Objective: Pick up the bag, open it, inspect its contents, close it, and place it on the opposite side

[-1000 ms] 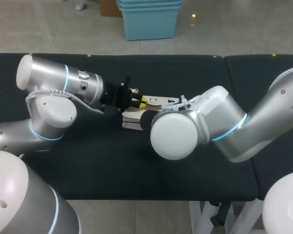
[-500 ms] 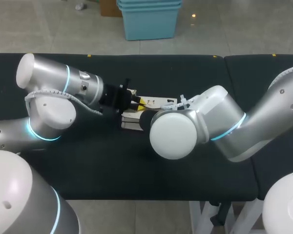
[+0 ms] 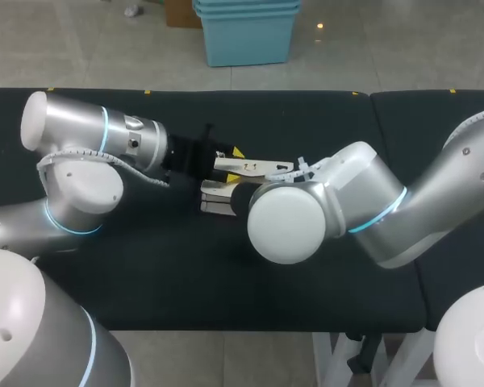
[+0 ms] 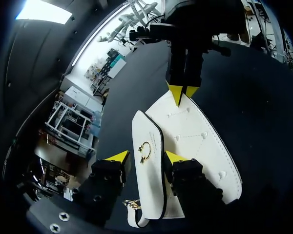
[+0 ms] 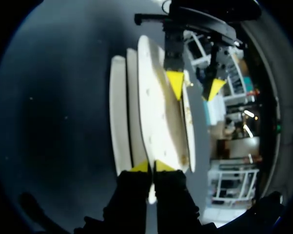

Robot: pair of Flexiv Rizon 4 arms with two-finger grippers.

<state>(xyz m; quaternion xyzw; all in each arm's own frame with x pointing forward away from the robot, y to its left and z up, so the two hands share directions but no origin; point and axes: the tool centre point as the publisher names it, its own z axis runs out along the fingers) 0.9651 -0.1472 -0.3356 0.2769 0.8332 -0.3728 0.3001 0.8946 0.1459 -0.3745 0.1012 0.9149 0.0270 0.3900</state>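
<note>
Right arm (image 3: 286,222): reaching in from the right side, its bulky elbow hanging over the near middle of the table (image 3: 145,274) and covering part of the bag.
Right gripper (image 5: 151,166): its two yellow tips are sitting almost together, pinching a thin white edge of the bag at the end nearest this arm.
Bag (image 3: 216,200): small and white, lying on the dark table at the centre, between the two arms, its layered panels showing edge-on ahead of the right gripper.
Flap (image 4: 147,187): white, with a small gold ring (image 4: 145,151) on it, standing lifted off the bag's body.
Left gripper (image 4: 146,157): its fingers are standing apart with the flap between them, one yellow tip beside each long edge, so it appears to be letting go of the flap.
Left arm (image 3: 89,161): coming in from the left side, pointing toward the bag.
Step in hand: opening the bag, by my reading; one arm is steadying the body, the other is letting go of the flap.
Next move: it is calling for the flap to swing further back, body held firm, so the inside faces a camera.
</note>
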